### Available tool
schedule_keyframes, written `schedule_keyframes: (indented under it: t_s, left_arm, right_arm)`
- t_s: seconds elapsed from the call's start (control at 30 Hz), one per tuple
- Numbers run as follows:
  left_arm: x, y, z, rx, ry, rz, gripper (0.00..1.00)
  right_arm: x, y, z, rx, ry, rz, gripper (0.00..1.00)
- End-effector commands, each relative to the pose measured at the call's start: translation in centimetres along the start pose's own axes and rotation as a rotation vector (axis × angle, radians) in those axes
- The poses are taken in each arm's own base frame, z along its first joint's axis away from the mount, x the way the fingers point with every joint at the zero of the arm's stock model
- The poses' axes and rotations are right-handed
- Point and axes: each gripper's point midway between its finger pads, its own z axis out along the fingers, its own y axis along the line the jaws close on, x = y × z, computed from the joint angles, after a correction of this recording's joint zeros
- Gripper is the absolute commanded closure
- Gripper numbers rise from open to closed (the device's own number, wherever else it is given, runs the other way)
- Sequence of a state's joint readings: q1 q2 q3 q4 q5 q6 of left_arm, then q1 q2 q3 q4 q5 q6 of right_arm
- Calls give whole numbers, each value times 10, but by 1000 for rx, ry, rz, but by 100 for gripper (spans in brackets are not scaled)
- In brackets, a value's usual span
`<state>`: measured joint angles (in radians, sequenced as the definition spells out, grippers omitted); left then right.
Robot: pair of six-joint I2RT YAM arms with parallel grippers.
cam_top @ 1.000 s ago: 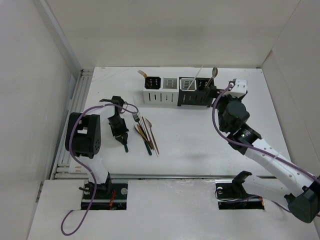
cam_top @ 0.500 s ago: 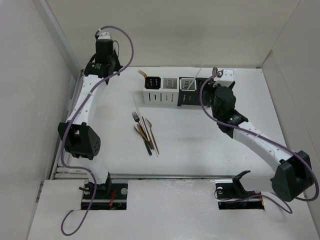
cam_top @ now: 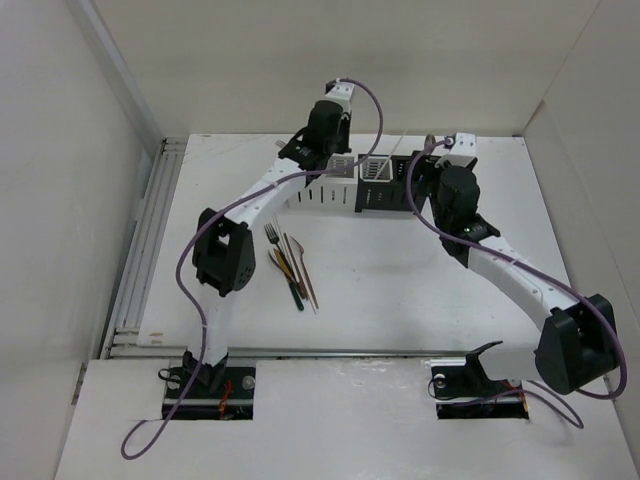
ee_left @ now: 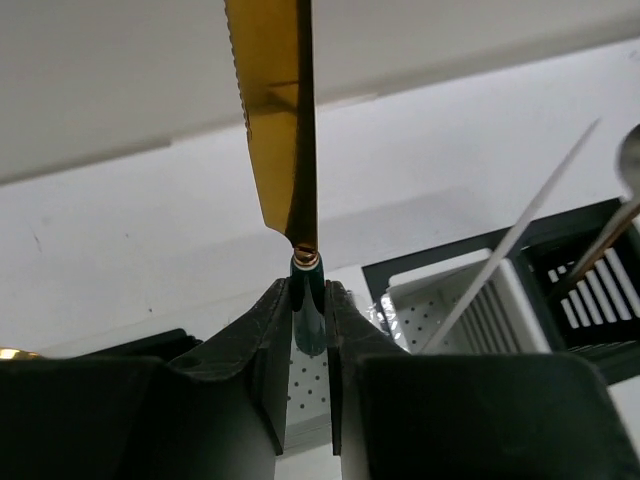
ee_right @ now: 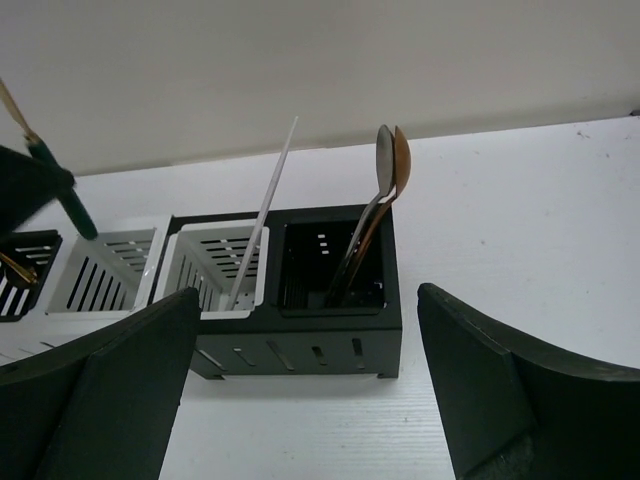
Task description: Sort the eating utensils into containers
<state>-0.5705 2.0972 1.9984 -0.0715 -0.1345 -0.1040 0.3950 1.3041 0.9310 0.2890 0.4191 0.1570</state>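
My left gripper [cam_top: 335, 150] is shut on a knife with a gold blade [ee_left: 280, 120] and a dark green handle [ee_left: 307, 315]. It holds the knife blade-up over a white box in the row of containers [cam_top: 385, 200]. That box's dotted floor [ee_left: 305, 395] shows between the fingers. A white stick [ee_right: 262, 210] leans in the other white box. Two spoons [ee_right: 385, 175], silver and copper, stand in the right black box [ee_right: 335, 300]. My right gripper [ee_right: 305, 330] is open and empty, just in front of the row's right end; it also shows in the top view [cam_top: 422, 178]. Several utensils [cam_top: 290, 265] lie on the table.
The back wall stands close behind the containers. The left arm [cam_top: 260, 195] arches over the table left of the loose pile. The right arm [cam_top: 510, 270] crosses the right side. A metal rail [cam_top: 150, 240] runs along the table's left edge.
My left arm rose from the loose pile, swung to the far left corner, then right to above the containers with the knife. My right arm shifted only slightly near the row's right end.
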Motion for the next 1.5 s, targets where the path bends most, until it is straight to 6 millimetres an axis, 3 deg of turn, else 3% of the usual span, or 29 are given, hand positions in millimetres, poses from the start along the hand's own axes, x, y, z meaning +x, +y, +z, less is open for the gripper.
schedule_keyframes:
  t_s: [0.0, 0.2, 0.33, 0.37, 0.4, 0.43, 0.5, 0.6, 0.67, 0.73, 0.8, 0.87, 0.9, 0.93, 0.97, 1.0, 1.03, 1.07, 1.1, 1.13, 1.17, 1.2, 1.23, 1.27, 1.33, 1.37, 1.47]
  left_arm:
    - [-42, 2, 2, 10, -127, -58, 100]
    - [-15, 8, 13, -22, -77, -61, 100]
    - [31, 7, 12, -12, 65, -74, 100]
    - [35, 6, 11, -7, 83, -87, 95]
    - [40, 7, 8, -11, 102, -84, 76]
    - [48, 5, 7, 0, 127, -93, 68]
    - [51, 1, 0, 25, 156, -92, 62]
    - [35, 3, -10, 14, 150, -91, 48]
    - [14, 7, -16, -9, 112, -74, 36]
    - [-19, 16, -31, -53, 54, -39, 31]
    - [-46, 30, -50, -101, 8, -16, 30]
    - [-69, 57, -68, -199, -36, 3, 26]
    - [-78, 69, -77, -236, -50, 8, 23]
    - [-92, 98, -97, -345, -72, 10, 17]
    - [-98, 114, -109, -409, -80, 21, 13]
    - [-97, 132, -119, -482, -72, 35, 10]
    - [-105, 151, -141, -561, -87, 35, 7]
    - [-107, 186, -163, -714, -98, 24, 6]
    - [-88, 203, -171, -778, -59, 27, 3]
    - [-84, 217, -181, -821, -56, 10, 3]
    - [-88, 242, -206, -876, -86, -55, 0]
    - [-67, 254, -211, -904, -41, -46, 0]
    - [-64, 263, -219, -921, -42, -38, 0]
    - [-67, 269, -231, -939, -54, -48, 0]
    - [-61, 290, -245, -974, -39, -63, 0]
    - [-61, 294, -250, -978, -41, -69, 0]
    - [-58, 305, -262, -1008, -46, -88, 0]
  right_arm:
    - [-28, 2, 4, -12, -80, 17, 6]
    - [-28, 2, 4, -11, -80, -3, 6]
    - [-33, 7, 4, -40, -86, -24, 3]
    - [-33, 6, 4, -40, -87, -38, 3]
    - [-32, 10, 7, -54, -84, -39, 2]
    - [-34, 10, 7, -53, -78, -54, 2]
    - [-34, 15, 7, -63, -69, -85, 1]
    - [-33, 24, 8, -80, -42, -108, 1]
    - [-38, 37, 4, -107, -39, -125, 1]
    - [-36, 48, 2, -143, -26, -175, 1]
    - [-30, 73, -7, -218, 1, -214, 1]
    - [-16, 108, -17, -346, 51, -235, 6]
    - [6, 119, -22, -403, 124, -265, 11]
    - [19, 134, -29, -464, 166, -268, 22]
    - [33, 153, -40, -555, 214, -268, 27]
    - [50, 171, -55, -611, 275, -285, 32]
    - [75, 181, -58, -622, 347, -284, 41]
    - [89, 189, -63, -635, 389, -289, 46]
    - [97, 210, -75, -687, 419, -289, 49]
    - [130, 214, -78, -694, 510, -319, 52]
    - [143, 222, -82, -711, 551, -328, 55]
    - [155, 230, -88, -735, 594, -333, 57]
    - [162, 242, -95, -754, 627, -357, 58]
    - [189, 246, -97, -758, 694, -374, 63]
    - [203, 256, -101, -762, 745, -396, 72]
    - [226, 256, -103, -750, 801, -416, 75]
    - [235, 264, -101, -747, 849, -403, 73]
